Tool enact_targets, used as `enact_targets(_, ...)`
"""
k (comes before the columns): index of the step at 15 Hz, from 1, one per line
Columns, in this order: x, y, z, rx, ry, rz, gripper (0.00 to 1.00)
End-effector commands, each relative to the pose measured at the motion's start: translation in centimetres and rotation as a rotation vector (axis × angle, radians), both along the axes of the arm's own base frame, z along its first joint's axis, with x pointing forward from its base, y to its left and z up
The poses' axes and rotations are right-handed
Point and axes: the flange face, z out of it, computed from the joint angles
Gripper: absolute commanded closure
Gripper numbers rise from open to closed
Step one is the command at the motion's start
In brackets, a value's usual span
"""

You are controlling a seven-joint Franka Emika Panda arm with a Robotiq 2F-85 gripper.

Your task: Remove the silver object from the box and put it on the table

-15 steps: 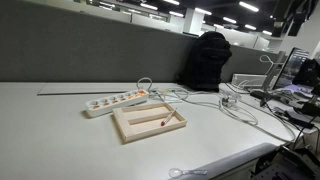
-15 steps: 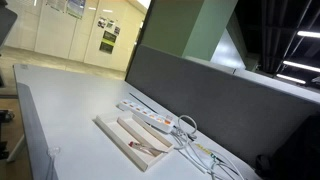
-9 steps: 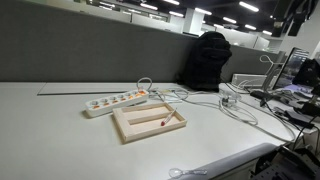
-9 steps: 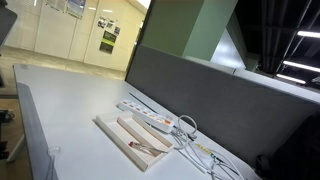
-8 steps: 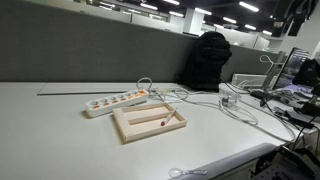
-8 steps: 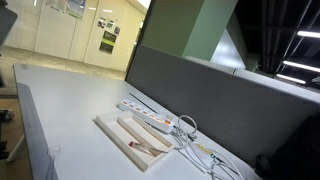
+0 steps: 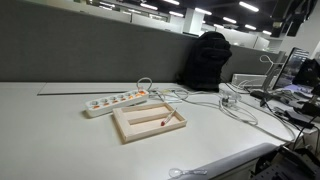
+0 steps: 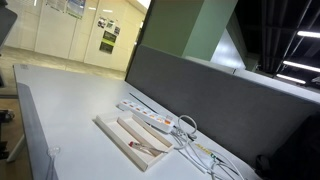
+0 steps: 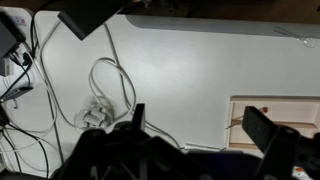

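Observation:
The box, a shallow light-wood tray, lies on the off-white table beside a white power strip; it shows in both exterior views. The silver object, a thin stick with a reddish end, lies inside it. In the wrist view the tray is at the right edge, with the stick partly hidden behind one finger. My gripper is open and empty, high above the table, its fingers apart, well away from the tray. The arm shows at the top right edge of the first exterior view.
White cables loop across the table by the power strip and show in the wrist view. A grey partition runs along the back. A dark backpack and desk clutter stand beyond.

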Motion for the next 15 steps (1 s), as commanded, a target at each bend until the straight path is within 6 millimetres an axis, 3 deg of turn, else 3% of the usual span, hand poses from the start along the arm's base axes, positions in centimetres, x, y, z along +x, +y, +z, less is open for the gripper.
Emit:
enact_targets(1, 1.8, 0.7, -1.4, -0.003, -0.028, -0.002, 0.00)
enact_targets(4, 4.3, 1.8, -4.0, 0.000, -0.038, 0.013, 0.00)
enact_targets(9, 8.8, 6.0, -10.7, 0.024, -0.002, 0.041, 0.00)
enact_targets(15, 13.7, 10.7, -16.6, 0.133, -0.078, -0.209, 0.00)
